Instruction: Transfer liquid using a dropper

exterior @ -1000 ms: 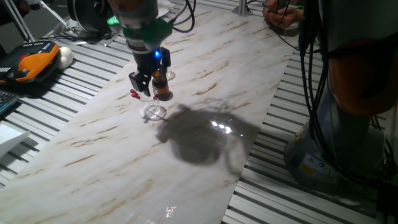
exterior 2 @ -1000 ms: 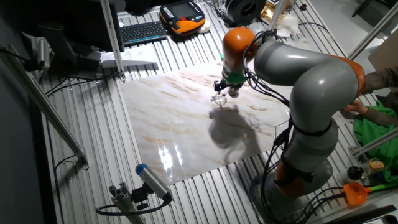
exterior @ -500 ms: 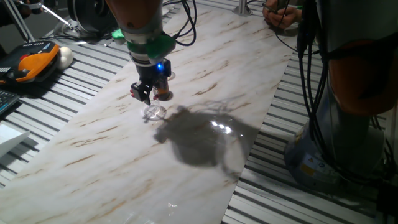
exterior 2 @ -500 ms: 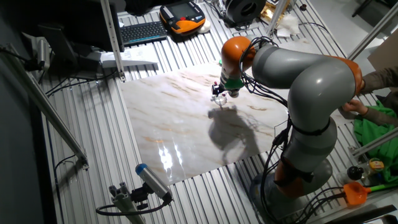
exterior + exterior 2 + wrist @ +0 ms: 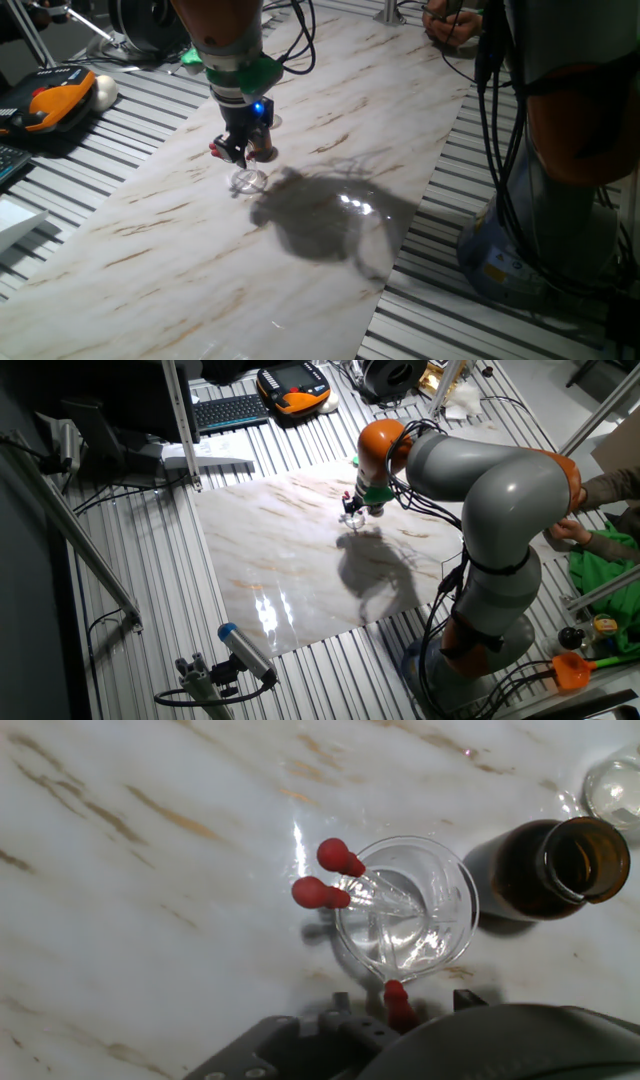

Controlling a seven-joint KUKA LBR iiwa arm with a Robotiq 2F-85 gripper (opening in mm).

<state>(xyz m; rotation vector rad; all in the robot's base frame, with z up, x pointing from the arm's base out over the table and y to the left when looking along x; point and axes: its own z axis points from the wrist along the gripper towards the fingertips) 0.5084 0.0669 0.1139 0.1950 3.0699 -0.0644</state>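
In the hand view my gripper (image 5: 400, 1008) is closing on the dropper (image 5: 397, 1004). Its red bulb shows between the fingers at the bottom edge, sticking out over the near rim of a clear glass dish (image 5: 458, 890). Two more red-bulbed droppers (image 5: 322, 894) lean in that dish, bulbs out over its left rim. An open amber bottle (image 5: 545, 870) stands just right of the dish. In one fixed view the gripper (image 5: 238, 150) hangs low over the dish (image 5: 249, 181), with the bottle (image 5: 263, 150) beside it. The other fixed view shows the gripper (image 5: 352, 512) at the board's far side.
A second small clear glass (image 5: 615, 790) stands beyond the bottle. The marble board (image 5: 200, 260) lies on a slatted metal table. An orange hand controller (image 5: 45, 100) and a keyboard (image 5: 230, 410) lie off the board. A person's hands (image 5: 450, 20) are at the far end.
The gripper has come down a little over the glass dish beside the amber bottle. The dish, bottle and leaning droppers have stayed put.
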